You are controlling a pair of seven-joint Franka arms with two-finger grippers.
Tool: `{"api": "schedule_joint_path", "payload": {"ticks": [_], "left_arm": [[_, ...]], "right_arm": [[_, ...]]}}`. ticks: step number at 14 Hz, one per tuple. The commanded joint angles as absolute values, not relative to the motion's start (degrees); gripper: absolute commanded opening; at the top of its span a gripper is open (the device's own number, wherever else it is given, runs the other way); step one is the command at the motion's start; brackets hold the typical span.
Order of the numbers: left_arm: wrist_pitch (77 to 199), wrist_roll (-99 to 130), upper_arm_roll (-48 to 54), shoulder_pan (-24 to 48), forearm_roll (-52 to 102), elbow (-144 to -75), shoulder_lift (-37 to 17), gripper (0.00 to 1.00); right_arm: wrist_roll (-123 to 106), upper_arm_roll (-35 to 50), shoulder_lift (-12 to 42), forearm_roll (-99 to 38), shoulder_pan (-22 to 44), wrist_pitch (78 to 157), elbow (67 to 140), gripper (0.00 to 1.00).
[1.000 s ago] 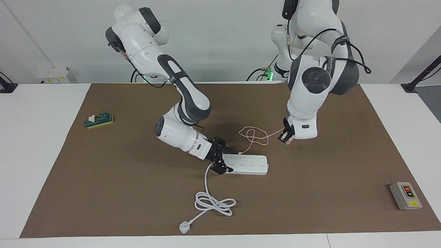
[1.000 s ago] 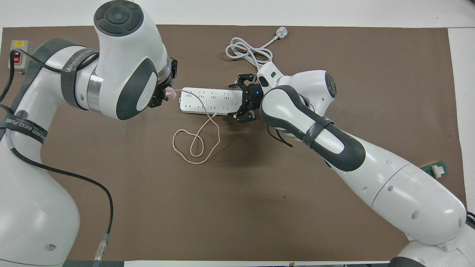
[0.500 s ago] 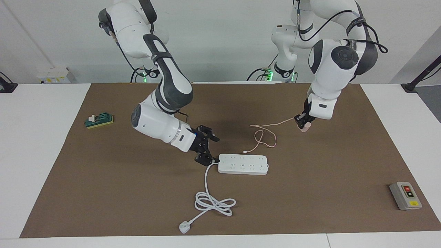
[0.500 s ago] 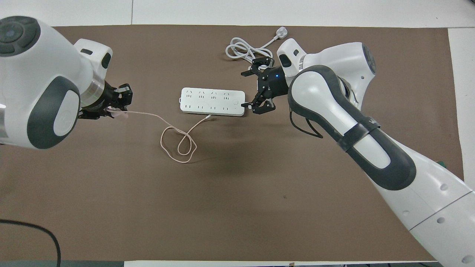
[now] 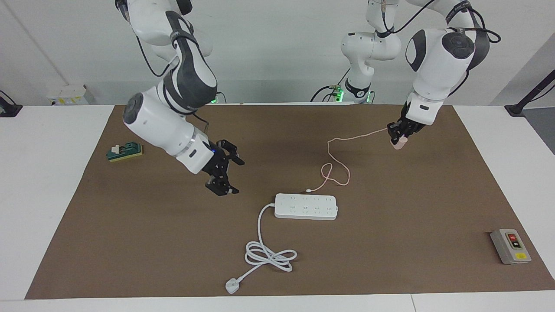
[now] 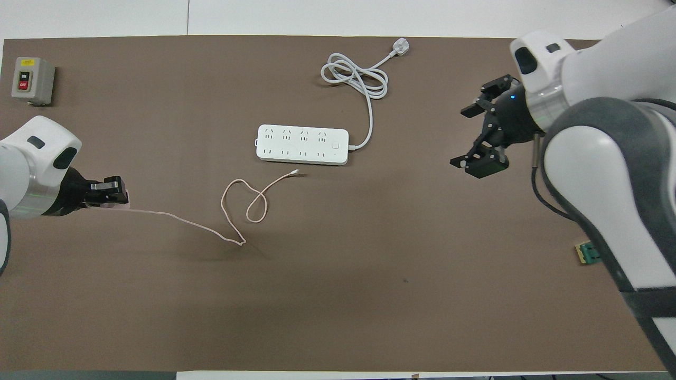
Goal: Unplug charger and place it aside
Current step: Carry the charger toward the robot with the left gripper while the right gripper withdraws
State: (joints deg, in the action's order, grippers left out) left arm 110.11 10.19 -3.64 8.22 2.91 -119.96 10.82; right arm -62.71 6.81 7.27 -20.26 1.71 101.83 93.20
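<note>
Starting at the right arm's end of the table, a small green block point(image 5: 125, 151) lies on the brown mat point(image 5: 390, 242), well apart from everything else. Next comes the right gripper point(image 5: 223, 173), raised over bare mat between the green block and the power strip; its two black fingers stand wide apart and it holds and touches nothing.

In the middle lies the white power strip point(image 5: 306, 206), flat on the mat, with its thick white cord point(image 5: 269, 253) running to a coil and a plug farther from the robots. No plug sits in its sockets.

The charger point(image 5: 398, 144) is a small pale-pink cube pinched in the left gripper point(image 5: 399, 138), whose fingers are closed tight on it, up in the air over the mat toward the left arm's end. Its thin pink cable point(image 5: 336, 167) hangs from the cube down to the mat, loops once, and ends with its free tip just beside the power strip on the robots' side.

At the left arm's end, a grey switch box point(image 5: 510, 246) rests near the mat's corner farthest from the robots.
</note>
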Motion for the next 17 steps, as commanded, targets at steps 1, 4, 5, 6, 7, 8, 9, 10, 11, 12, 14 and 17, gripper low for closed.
{"api": "schedule_joint_path", "payload": {"ticks": [1, 4, 5, 6, 7, 8, 9, 10, 11, 12, 14, 17], "left_arm": [[115.0, 1.1, -3.3, 4.5, 9.6, -128.1, 16.6, 0.0], [118.5, -10.1, -3.3, 1.8, 18.0, -130.5, 14.1, 0.0], [121.4, -16.4, -3.3, 1.1, 21.6, -132.4, 13.0, 0.0], [123.2, -21.3, -3.3, 0.0, 24.7, -133.5, 12.1, 0.0], [123.5, -25.7, -3.3, -0.8, 27.2, -133.6, 10.6, 0.0], [123.7, -27.8, -3.3, -1.1, 28.6, -133.5, 9.5, 0.0], [123.7, -29.5, -3.3, -2.0, 30.4, -133.4, 7.9, 0.0], [123.7, -31.6, -3.3, -2.8, 31.7, -133.2, 6.6, 0.0], [123.8, -33.6, -3.3, -3.1, 33.0, -133.1, 5.5, 0.0], [124.1, -35.1, -3.3, -3.2, 34.0, -132.5, 3.9, 0.0], [124.0, -40.7, -3.3, -5.0, 36.4, -131.6, 0.6, 0.0], [123.4, -44.4, -3.3, -5.8, 39.3, -131.4, -0.7, 0.0]], "right_arm": [[-54.0, 1.3, 1.7, -16.0, 1.8, 95.8, 96.5, 1.0], [-41.5, 1.0, -1.5, -9.6, 1.9, 93.4, 96.3, 1.0], [-35.5, 0.9, -1.8, -9.3, 1.8, 92.3, 96.3, 1.0], [-26.4, 0.7, -2.1, -9.2, 1.8, 91.2, 96.3, 1.0], [-17.5, 0.6, -2.2, -7.0, 2.0, 91.1, 96.8, 1.0], [-10.8, 0.6, -2.6, -3.2, 2.0, 90.9, 97.5, 1.0], [-7.7, 0.6, -3.2, -1.3, 2.1, 90.9, 98.9, 1.0], [-7.6, 0.6, -3.3, -1.1, 2.1, 90.7, 98.7, 1.0], [-7.6, 0.6, -3.3, -1.1, 2.1, 89.8, 98.6, 1.0], [-6.9, 0.6, -3.3, -0.8, 2.3, 88.3, 99.0, 1.0], [-5.1, -0.6, -2.4, -0.7, 2.4, 88.9, 97.7, 1.0], [-1.4, -1.2, 0.8, -0.9, 1.9, 89.5, 94.2, 1.0]]}}
